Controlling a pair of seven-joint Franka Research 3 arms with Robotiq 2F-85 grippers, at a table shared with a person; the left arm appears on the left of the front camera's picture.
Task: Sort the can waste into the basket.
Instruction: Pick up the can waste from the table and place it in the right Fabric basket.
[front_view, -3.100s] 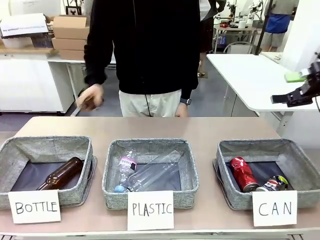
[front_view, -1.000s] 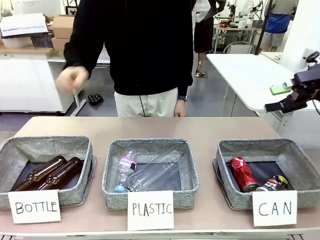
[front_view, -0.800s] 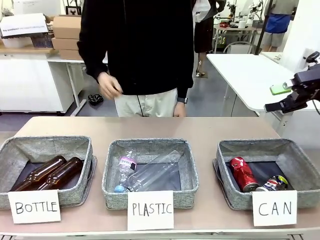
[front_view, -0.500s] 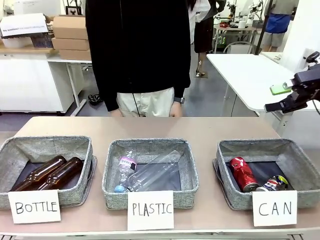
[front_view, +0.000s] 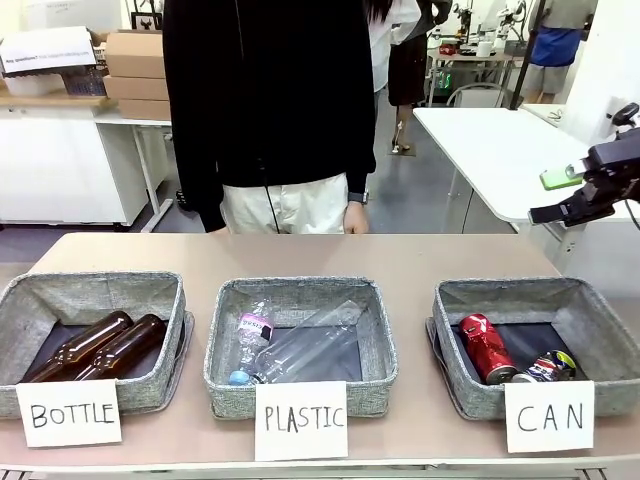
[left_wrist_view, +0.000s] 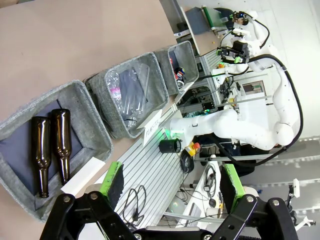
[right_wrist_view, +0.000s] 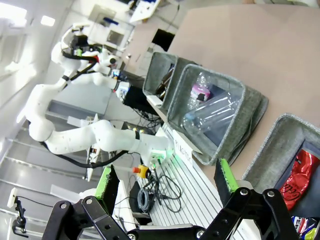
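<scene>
Where the sign (front_view: 548, 416) overlaps, silver can (front_view: 545, 368) partly hidden

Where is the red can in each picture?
Front view: the red can lies in the basket with the CAN sign, at lower right, next to the silver can.
Left wrist view: too small to tell; the far basket near the top middle holds something dark and red.
Right wrist view: the red can lies in the basket at the right edge.
Shared landmark: the middle basket of plastic bottles.
</scene>
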